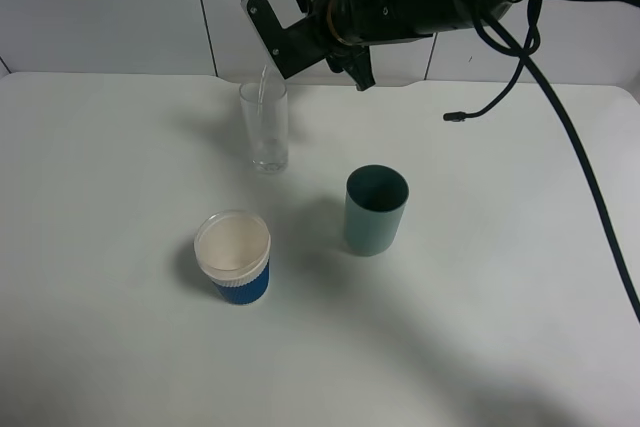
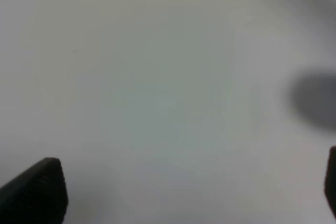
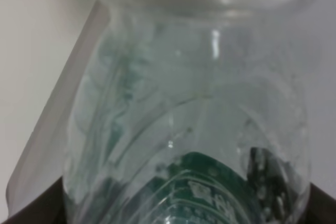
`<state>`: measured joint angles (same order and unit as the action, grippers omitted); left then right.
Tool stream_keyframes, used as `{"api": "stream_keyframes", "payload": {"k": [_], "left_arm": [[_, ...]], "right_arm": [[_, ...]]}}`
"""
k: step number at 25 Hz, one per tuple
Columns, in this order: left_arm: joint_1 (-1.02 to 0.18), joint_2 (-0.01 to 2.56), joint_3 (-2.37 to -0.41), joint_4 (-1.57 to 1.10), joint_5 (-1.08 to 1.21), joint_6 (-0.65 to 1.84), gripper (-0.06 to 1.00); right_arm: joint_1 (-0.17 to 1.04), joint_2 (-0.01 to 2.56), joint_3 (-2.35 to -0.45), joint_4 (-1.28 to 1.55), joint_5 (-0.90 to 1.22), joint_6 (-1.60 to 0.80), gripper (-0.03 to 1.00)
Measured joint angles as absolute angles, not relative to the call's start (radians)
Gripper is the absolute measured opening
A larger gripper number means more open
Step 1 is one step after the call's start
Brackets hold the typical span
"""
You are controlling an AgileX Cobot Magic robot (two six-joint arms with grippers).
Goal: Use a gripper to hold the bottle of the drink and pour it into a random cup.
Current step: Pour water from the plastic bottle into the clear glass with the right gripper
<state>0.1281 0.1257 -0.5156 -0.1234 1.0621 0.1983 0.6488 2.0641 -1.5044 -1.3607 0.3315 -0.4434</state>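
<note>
Pouring step in hand. Right gripper (image 1: 292, 45), top centre of frame, pinches the small clear plastic bottle with green label (image 3: 194, 129), tipped over the tall clear glass tumbler (image 1: 264, 132). A thin stream seems to enter it.

Next, by my reckoning: steady tilt, then right the bottle.

Teal opaque cup (image 1: 376, 209) and blue ribbed white-rimmed cup (image 1: 233, 257) stand lower in frame, not obstructing. Left gripper (image 2: 184, 190) is spread, empty.

A clear, green-labelled bottle (image 3: 189, 119) fills nearly the whole view.
</note>
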Motion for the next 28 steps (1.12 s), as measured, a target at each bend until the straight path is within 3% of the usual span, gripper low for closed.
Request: {"api": "stream_keyframes", "payload": {"k": [28], "left_arm": [[0.128, 0.126, -0.516, -0.123, 1.062, 0.198, 0.99]], "right_arm": [[0.651, 2.064, -1.504, -1.361, 0.331, -0.469, 0.56]]}}
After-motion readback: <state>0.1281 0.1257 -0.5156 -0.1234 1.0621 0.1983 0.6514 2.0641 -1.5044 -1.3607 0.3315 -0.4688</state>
